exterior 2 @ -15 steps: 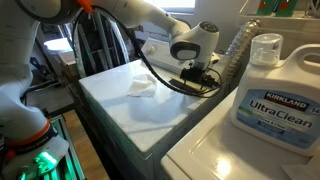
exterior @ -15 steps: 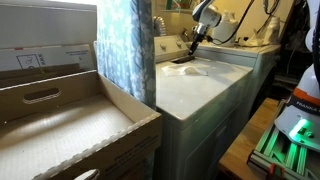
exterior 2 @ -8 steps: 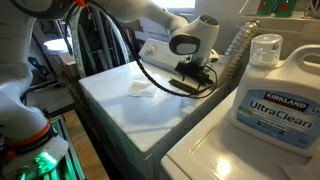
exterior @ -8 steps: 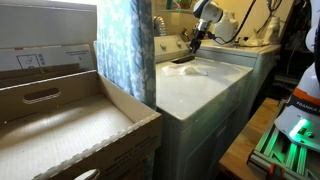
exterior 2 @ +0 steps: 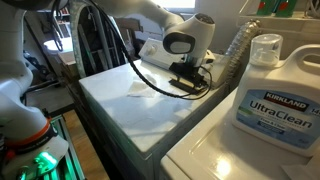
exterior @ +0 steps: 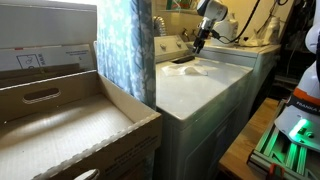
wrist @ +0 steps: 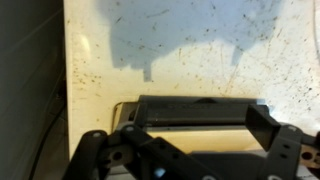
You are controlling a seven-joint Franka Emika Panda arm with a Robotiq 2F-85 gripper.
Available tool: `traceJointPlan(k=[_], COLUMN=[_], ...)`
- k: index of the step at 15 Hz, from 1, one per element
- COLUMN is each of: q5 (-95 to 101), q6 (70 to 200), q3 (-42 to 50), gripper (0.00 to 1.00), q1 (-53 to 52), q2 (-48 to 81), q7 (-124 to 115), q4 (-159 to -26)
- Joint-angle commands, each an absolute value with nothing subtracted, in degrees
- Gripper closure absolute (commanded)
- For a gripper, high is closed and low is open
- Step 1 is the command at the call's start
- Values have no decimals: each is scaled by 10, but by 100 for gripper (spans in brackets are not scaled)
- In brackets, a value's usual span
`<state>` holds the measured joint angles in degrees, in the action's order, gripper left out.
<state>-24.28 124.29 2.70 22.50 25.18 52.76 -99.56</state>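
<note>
My gripper point(exterior 2: 190, 78) hangs just above the back of a white washer top point(exterior 2: 150, 118), near the control panel; it also shows in an exterior view point(exterior: 199, 42). In the wrist view the fingers point(wrist: 195, 128) stand wide apart, and a dark narrow bar point(wrist: 198, 108) lies across between them on the speckled cream surface. I cannot tell whether the fingers touch the bar. A crumpled white cloth point(exterior 2: 140, 88) lies on the washer top to one side of the gripper, and it also shows in an exterior view point(exterior: 188, 69).
A large Kirkland UltraClean detergent jug point(exterior 2: 275, 90) stands on the neighbouring machine. A big open cardboard box point(exterior: 60, 120) fills the foreground beside a blue patterned curtain point(exterior: 125, 50). A black cable point(exterior 2: 150, 75) loops from the arm down across the washer. The washer's control panel point(exterior 2: 155, 50) rises behind.
The gripper has risen a little and shifted toward the front of the washer. The white cloth has not moved.
</note>
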Motion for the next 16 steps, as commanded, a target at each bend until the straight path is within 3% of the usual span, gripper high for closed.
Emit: traceJointPlan(k=[1,7,16], q5=[-268,-333,-377], q6=[1317,1416,1456], q3=[13,-17,-7], gripper=[0,0,0], q1=[224,232,206], q2=[239,232,233], q7=[587,650,627], q4=[-1061,-1115,-1133])
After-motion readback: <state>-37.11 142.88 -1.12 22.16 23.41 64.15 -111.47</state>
